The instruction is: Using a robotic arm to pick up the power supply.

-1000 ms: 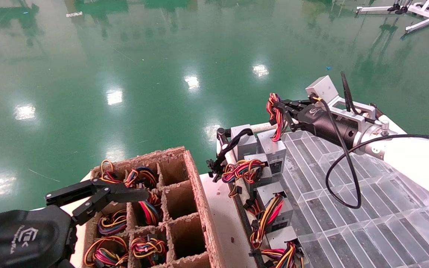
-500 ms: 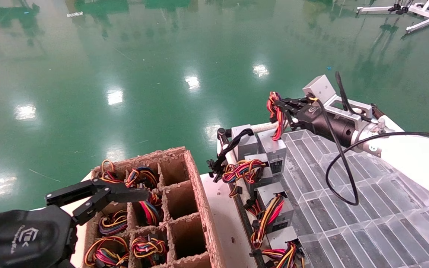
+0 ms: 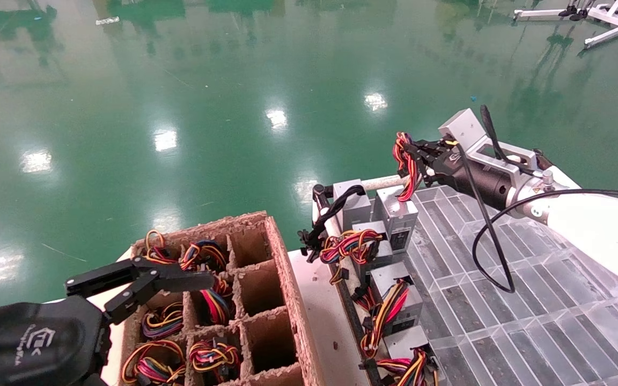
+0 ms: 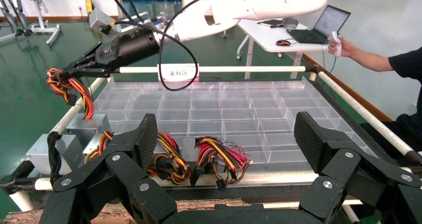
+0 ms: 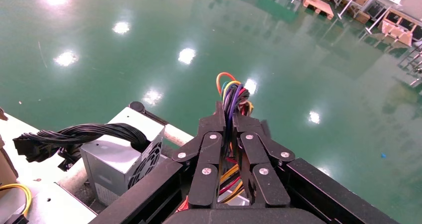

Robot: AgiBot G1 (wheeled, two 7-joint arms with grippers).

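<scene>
Coloured wires [image 3: 404, 161] alone are being pinched by right pincer [image 3: 419, 159]; power supply [image 3: 399, 214] risks swinging, slipping free.

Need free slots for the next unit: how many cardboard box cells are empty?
3, all in the box's right column: far cell, middle cell, near cell. Other cells show wires, partly hidden by the left gripper. The right gripper holds a power supply's wires.
</scene>
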